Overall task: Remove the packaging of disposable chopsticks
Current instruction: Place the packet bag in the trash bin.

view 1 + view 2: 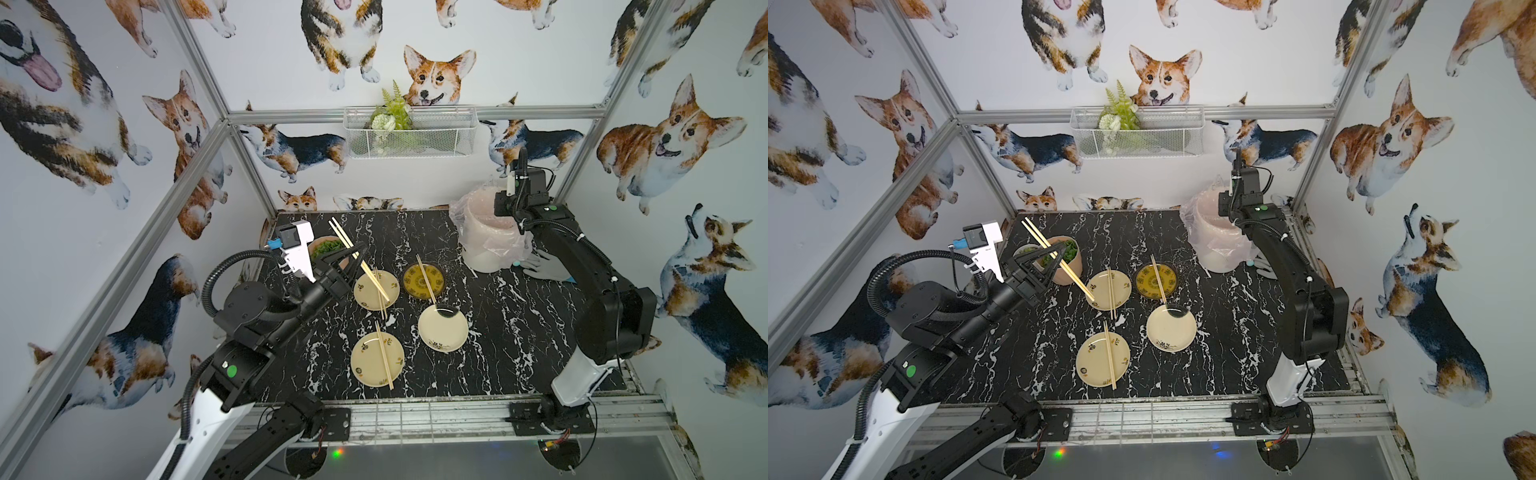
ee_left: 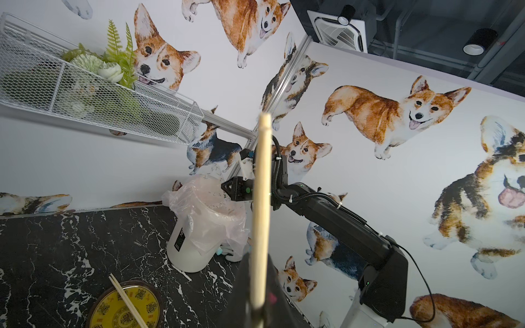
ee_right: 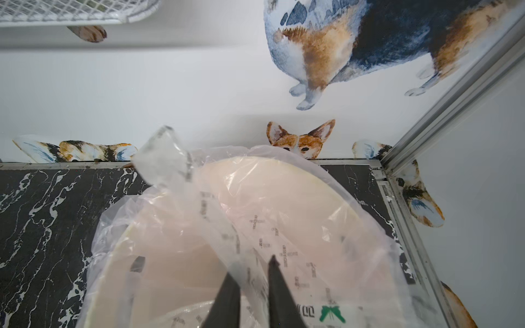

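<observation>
The right gripper (image 3: 251,265) hangs over the white bin (image 1: 486,249) in the far corner of the worktop (image 1: 519,332). Its two fingers stand a little apart, so it looks open. The clear sleeve (image 3: 170,159) sits loose in the gap and its top end pokes up past the bin's edge. The left gripper (image 1: 358,251) is closed on a bare pair of chopsticks (image 1: 340,235), near their middle, and holds them up in the air on a slant.

The sleeve may not drop in. It is light, so it could cling to a finger or to the bin bag (image 3: 113,221). With its end up so high, it could also tip over the edge onto the worktop.

The chopsticks could slip, because the hold is narrow and they tilt. Their low end hangs over a plate (image 1: 365,291) that already has a pair on it, so a drop could knock that pair off.

Only one plate (image 1: 442,336) has no pair, so it is likely the goal. The two far plates with pairs on them lie between it and the left gripper. A pot of green leaves (image 1: 1061,270) sits right behind the left gripper. A grey glove (image 1: 544,266) lies beside the bin, under the right arm
</observation>
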